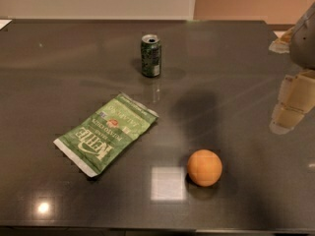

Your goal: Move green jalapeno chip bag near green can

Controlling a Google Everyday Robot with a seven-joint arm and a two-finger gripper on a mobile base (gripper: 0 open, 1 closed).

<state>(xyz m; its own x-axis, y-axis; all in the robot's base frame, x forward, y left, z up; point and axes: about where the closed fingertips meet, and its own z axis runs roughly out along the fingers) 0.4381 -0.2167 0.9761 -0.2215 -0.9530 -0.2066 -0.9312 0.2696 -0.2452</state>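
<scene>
The green jalapeno chip bag [106, 133] lies flat on the dark table [59, 58], left of centre, tilted with one white crimped end toward the front left. The green can [151, 55] stands upright behind it, silver top up, a short gap from the bag's far end. My gripper [290, 107] hangs at the right edge of the view, above the table and far to the right of both the bag and the can. It holds nothing that I can see.
An orange ball [204, 167] sits on the table in front, right of the bag. A pale wall runs behind the table's far edge. Light reflections show on the glossy tabletop near the front.
</scene>
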